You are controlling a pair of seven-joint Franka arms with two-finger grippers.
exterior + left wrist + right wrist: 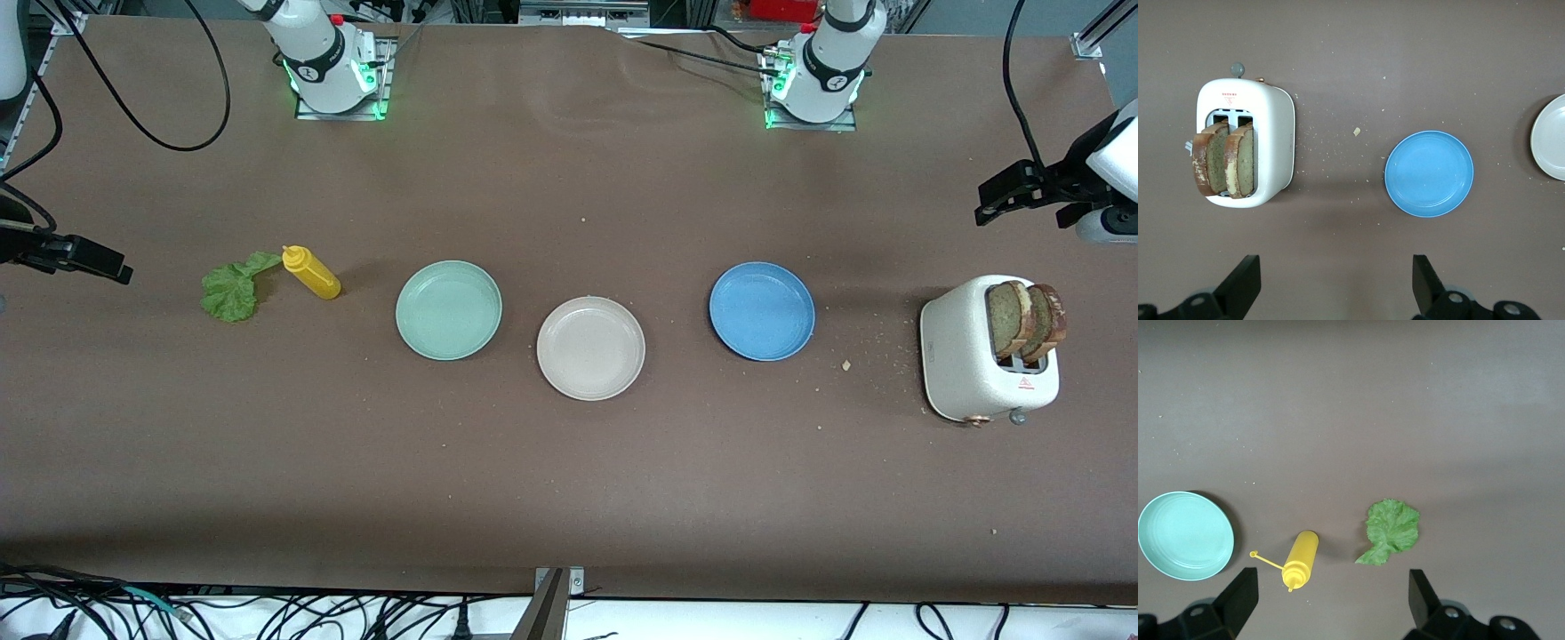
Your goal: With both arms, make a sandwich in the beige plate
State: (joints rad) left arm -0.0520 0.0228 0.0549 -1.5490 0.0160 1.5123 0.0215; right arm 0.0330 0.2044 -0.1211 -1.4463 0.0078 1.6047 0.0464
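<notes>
The beige plate (590, 348) sits empty mid-table, between the two other plates and slightly nearer the front camera; its edge shows in the left wrist view (1551, 137). Two brown toast slices (1024, 320) (1225, 160) stand in a white toaster (965, 356) (1275, 127) at the left arm's end. A green lettuce leaf (231, 289) (1393, 530) lies at the right arm's end. My left gripper (991, 203) (1336, 287) is open and empty, high over the table beside the toaster. My right gripper (111, 265) (1331, 603) is open and empty, high over the table beside the lettuce.
A mint-green plate (448, 309) (1185, 535) and a blue plate (762, 310) (1429, 173) flank the beige plate, both empty. A yellow squeeze bottle (311, 272) (1300, 558) lies on its side between lettuce and mint plate. Crumbs lie scattered around the toaster.
</notes>
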